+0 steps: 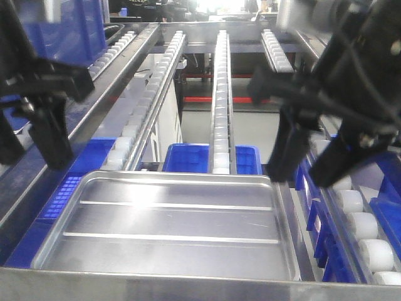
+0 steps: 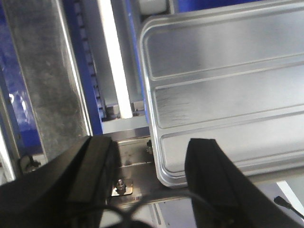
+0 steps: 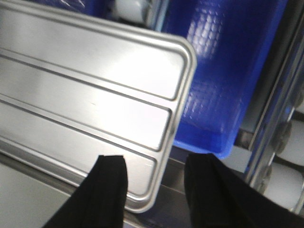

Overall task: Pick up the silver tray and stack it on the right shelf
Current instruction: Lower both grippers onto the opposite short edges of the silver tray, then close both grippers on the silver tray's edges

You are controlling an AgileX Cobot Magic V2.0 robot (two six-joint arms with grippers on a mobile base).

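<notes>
While both arms hang over the flow rack (image 1: 221,94), you see its narrow roller tracks running away from the front camera with open gaps between them. A broad steel front bar (image 1: 188,285) crosses the bottom of that view.

The silver tray (image 1: 175,219) lies flat at the rack's near end, just behind the bar. Its two long ribs run side to side and its floor shows nothing on it. Blue bins (image 1: 188,157) sit just beyond its far rim and lower down, and another blue bin (image 3: 223,71) lies beside the tray's corner in the right wrist view. Large white rollers (image 1: 363,226) line the rail to the right of the tray.

Your right gripper (image 1: 311,160) hangs above the tray's near right corner. Its jaws are spread wide and hold nothing, and they frame a rounded corner of the tray in its wrist view. Your left gripper (image 2: 149,166), blurred in the front view, is likewise spread and empty. It frames another corner of the tray, with one finger (image 2: 209,171) crossing over the rim. A small screw (image 2: 122,186) sits in the bar beside that corner.
</notes>
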